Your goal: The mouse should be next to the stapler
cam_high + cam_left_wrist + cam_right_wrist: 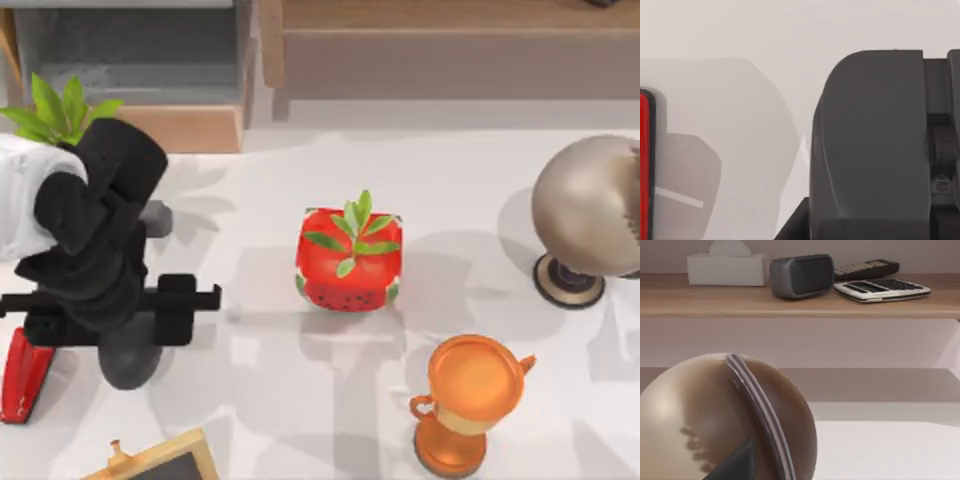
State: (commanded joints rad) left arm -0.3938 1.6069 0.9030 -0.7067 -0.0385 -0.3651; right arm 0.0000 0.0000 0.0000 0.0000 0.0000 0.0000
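One arm works: the left end effector (130,345) hangs low over the counter (260,400) at its left side, above a dark grey mouse (130,360); I cannot tell how its fingers stand. Just left of it lies the red stapler (22,375). Well right sits a watermelon-patterned cube (348,260).

The stapler (22,375) lies at the tabletop's (250,400) left edge; the cube (348,260) sits centrally, the trophy (468,400) right of it.
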